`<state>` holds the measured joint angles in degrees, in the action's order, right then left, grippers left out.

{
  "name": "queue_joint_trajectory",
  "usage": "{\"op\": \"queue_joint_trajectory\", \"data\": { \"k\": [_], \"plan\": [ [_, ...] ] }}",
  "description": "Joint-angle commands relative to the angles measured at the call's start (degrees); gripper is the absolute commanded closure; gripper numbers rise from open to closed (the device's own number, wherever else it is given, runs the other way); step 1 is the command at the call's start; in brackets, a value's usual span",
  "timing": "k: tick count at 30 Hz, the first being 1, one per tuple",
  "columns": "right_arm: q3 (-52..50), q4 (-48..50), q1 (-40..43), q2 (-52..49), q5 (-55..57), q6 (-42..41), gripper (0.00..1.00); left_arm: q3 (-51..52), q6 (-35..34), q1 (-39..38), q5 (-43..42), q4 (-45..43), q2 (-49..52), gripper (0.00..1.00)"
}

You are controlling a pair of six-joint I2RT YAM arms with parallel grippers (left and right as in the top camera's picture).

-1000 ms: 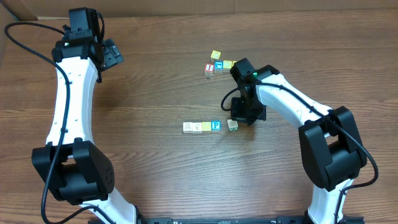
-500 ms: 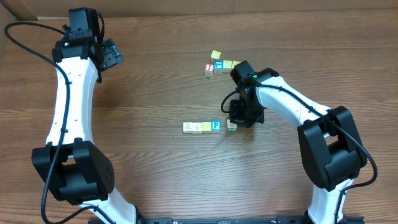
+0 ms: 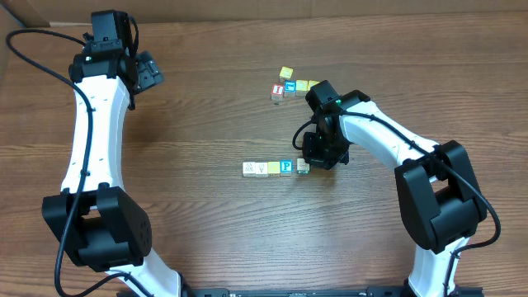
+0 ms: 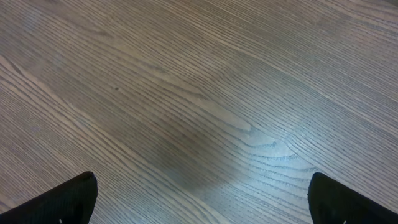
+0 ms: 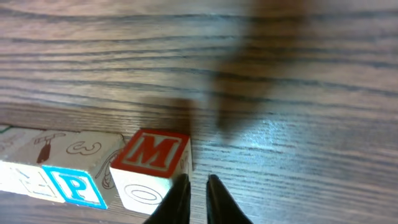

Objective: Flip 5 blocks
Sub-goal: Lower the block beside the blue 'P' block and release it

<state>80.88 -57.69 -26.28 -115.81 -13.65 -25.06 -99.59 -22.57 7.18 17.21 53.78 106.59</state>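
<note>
Left arm (image 3: 89, 124) and right arm (image 3: 388, 136): white link shells, chunky black joints, black base housings. Black cables (image 3: 37, 62) loop off both, and there's a small green light (image 3: 337, 99) at the right wrist. Left fingers (image 4: 68, 199) are black with blunt tips, right fingers (image 5: 180, 199) black, thin and tapered.
</note>
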Motion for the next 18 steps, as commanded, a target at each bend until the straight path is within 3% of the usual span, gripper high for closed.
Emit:
{"op": "queue_joint_trajectory", "data": {
  "k": [1, 18],
  "plan": [
    [-0.26, 0.44, -0.11, 0.07, -0.55, 1.55, 0.86, -1.01, -1.25, 0.20, 0.79, -0.07, -0.85, 0.01],
    [-0.26, 1.05, -0.87, 0.07, -0.61, 3.26, 0.87, -1.01, -1.27, 0.20, 0.79, -0.04, -0.85, 0.00]
  ]
}}
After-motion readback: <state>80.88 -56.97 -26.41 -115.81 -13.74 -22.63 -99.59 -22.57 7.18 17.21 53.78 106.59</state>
